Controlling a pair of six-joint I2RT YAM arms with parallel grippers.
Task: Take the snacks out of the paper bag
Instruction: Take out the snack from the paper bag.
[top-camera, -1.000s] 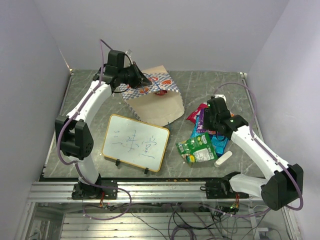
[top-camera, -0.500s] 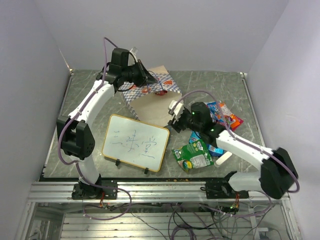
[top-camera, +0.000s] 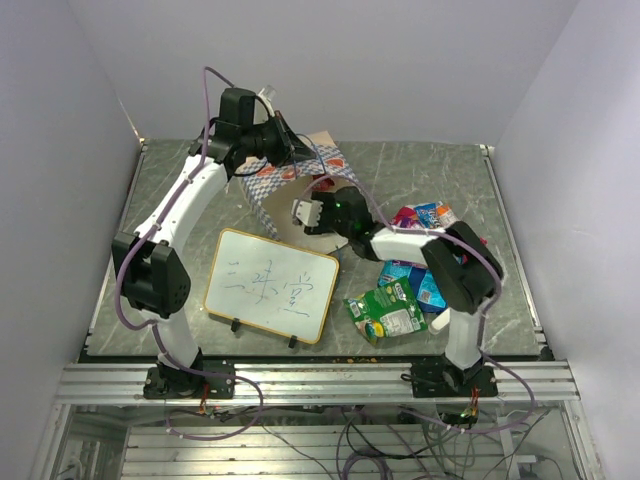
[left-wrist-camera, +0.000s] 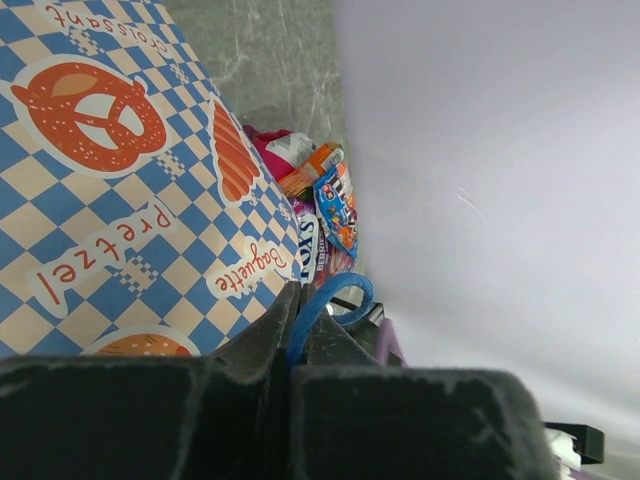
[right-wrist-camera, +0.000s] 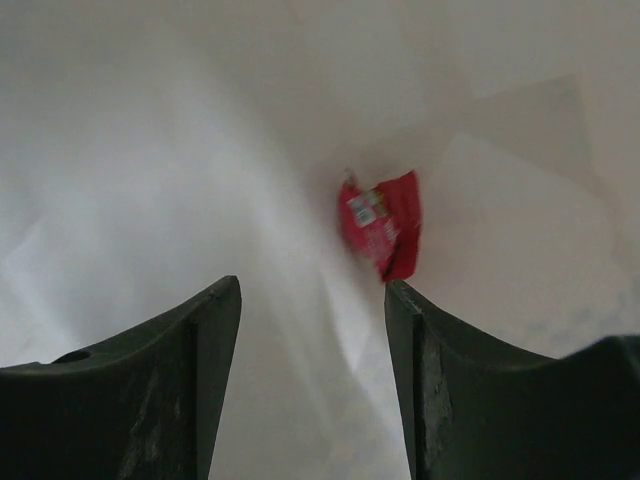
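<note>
Right claw: spread wide, nothing between its fingers, reaching inside the bag.
Red candy: tiny, glossy, crinkled wrapper with a pale label. It lies on the bag's pale inner wall just ahead of the claw, nearer the right finger, and is slightly blurred.
Left claw: pinched tight on the blue cord handle, lifting that end of the bag.
Paper bag: tan with a blue-white chequered band, lying tilted on the counter beside the whiteboard.
Already out: green packet, blue-teal packet and red-white-orange packet, on the counter.
Risk: the candy sits off-centre, so closing may push it deeper or pinch the paper too. The thin cord could also slip and the bag sag onto the claw.
</note>
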